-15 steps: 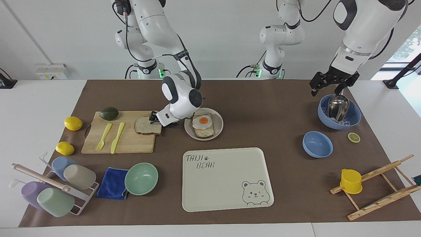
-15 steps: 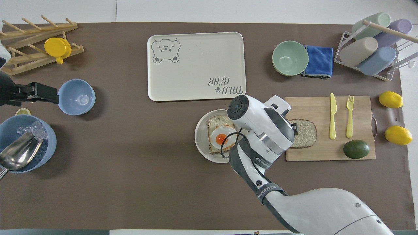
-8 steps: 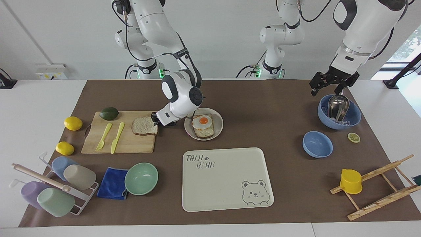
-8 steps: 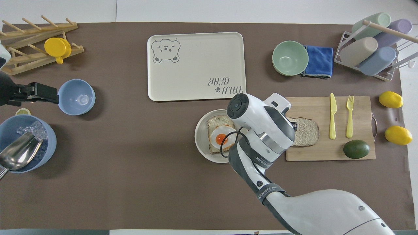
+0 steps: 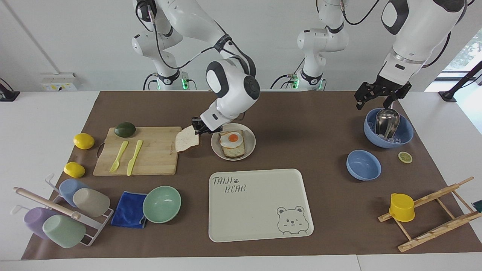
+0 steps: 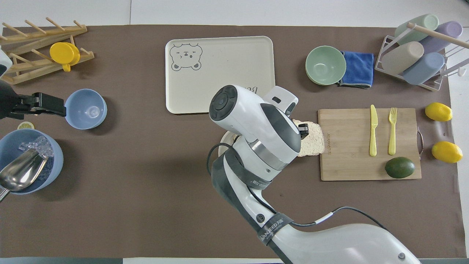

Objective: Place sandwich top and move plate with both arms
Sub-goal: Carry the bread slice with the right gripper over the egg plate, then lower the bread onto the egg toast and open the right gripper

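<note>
Your sandwich top [image 5: 187, 139] hung tilted, pinched at one edge by the right gripper [image 5: 199, 127], over the cutting board's [image 5: 150, 158] edge beside the plate [image 5: 251, 142] (overhead, the arm hid most of it). Your left gripper [image 5: 376, 98] waited over the ice bowl [image 5: 404, 132]; its fingers were wide open.

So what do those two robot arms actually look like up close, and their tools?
Both arms are glossy white jointed tubes with rounded dark grey joint caps. Black cables loop along them, one with a white section. A dark wrist band carries small white lettering. The right tool and left tool are black two-finger claws.
</note>
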